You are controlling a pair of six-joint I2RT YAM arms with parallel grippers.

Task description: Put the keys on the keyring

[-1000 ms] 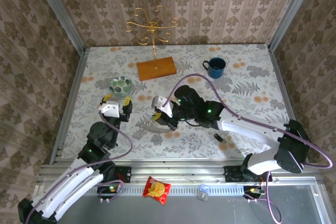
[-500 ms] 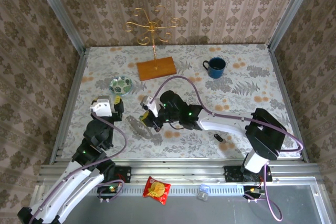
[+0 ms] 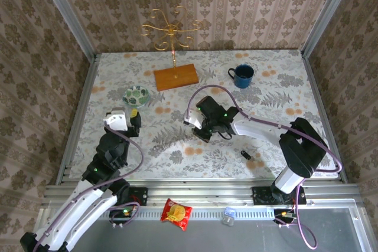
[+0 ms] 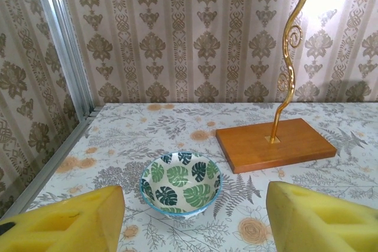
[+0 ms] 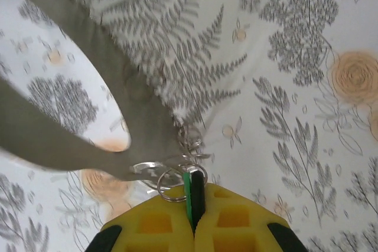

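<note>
My right gripper (image 5: 194, 205) is shut on the green-headed key (image 5: 187, 188), whose thin green and black edge sticks up between the yellow pads. Small silver rings (image 5: 171, 184) link that key to the keyring (image 5: 136, 95), a wide grey-beige band that hangs blurred in front of the wrist camera. From above, the right gripper (image 3: 201, 129) is over the table's middle. A tiny black key (image 3: 247, 155) lies on the cloth to its right. My left gripper (image 4: 195, 222) stands open with nothing between its pads, near the left side (image 3: 127, 116).
A green leaf-patterned bowl (image 4: 181, 182) (image 3: 136, 95) sits just ahead of the left gripper. Behind it stands a gold hook stand on a wooden base (image 3: 176, 77) (image 4: 271, 143). A blue mug (image 3: 243, 75) is at the back right. Metal rails edge the table.
The right gripper has swung back to the right with the key and hoop, after reaching left toward the left arm. The left gripper has hardly moved.
</note>
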